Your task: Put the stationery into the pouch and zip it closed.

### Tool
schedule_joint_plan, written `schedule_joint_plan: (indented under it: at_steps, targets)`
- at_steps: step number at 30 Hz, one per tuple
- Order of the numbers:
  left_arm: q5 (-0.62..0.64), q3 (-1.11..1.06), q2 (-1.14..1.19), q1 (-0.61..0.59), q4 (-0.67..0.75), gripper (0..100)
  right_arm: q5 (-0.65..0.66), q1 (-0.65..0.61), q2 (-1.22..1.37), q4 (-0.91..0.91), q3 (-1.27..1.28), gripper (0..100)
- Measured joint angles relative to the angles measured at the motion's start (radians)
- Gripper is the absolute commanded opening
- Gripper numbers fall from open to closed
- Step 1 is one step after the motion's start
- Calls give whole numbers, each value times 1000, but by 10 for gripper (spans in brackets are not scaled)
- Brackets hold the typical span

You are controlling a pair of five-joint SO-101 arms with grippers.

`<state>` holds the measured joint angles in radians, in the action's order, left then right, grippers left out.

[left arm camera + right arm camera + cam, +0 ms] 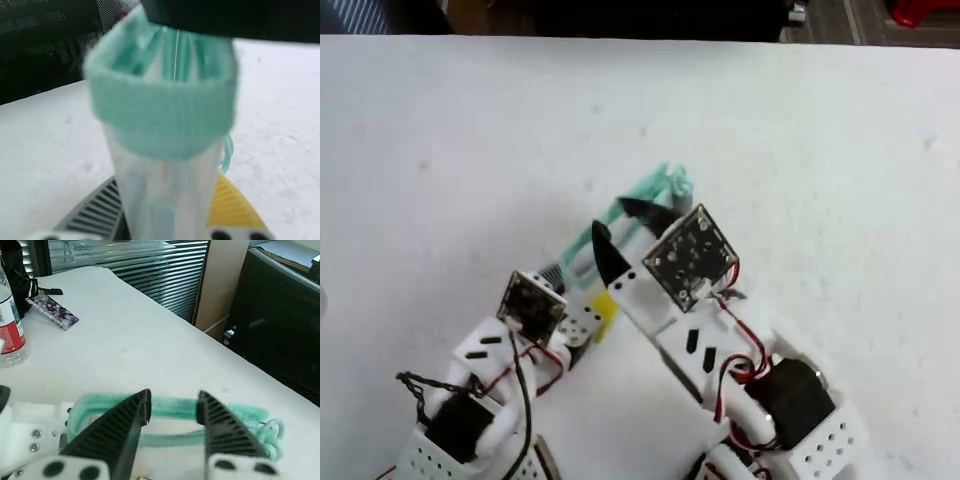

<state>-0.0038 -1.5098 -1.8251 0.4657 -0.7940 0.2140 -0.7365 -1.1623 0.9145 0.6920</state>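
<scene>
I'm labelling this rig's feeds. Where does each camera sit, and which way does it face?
High view: above the table, looking down; left gripper and right gripper at the pouch.
Left wrist view: on that wrist, facing the held pouch; grey and yellow fingers.
Right wrist view: on that wrist, facing across the table; open black fingers.
Shared: all three show the pouch.

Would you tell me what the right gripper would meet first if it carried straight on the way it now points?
Most likely the pouch: its mint zipper edge lies directly ahead of the right gripper, framed by the open jaws, with the table beyond. The remaining gap is hard to judge.
</scene>
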Motion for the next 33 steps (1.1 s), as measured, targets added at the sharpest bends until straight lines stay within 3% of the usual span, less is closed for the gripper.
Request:
schedule_joint_plan:
  at_steps: [8,11,13,19,22,27,33]
  targets:
    - [0,0,0,-2,0,163,-31,12,2,100,-215,222]
    - [0,0,0,0,0,86,-31,60,25,149,-316,223]
    - [0,0,0,2,0,24,-34,80,83,222,-388,223]
    - [-57,0,3,5,0,22,-54,110,322,474,-585,226]
    - [-72,0,3,5,0,22,-155,109,384,568,-706,237]
    - [-77,0,3,5,0,22,-298,110,445,703,-884,335]
    - [-279,26,5,-2,-2,22,-341,106,526,758,-956,327]
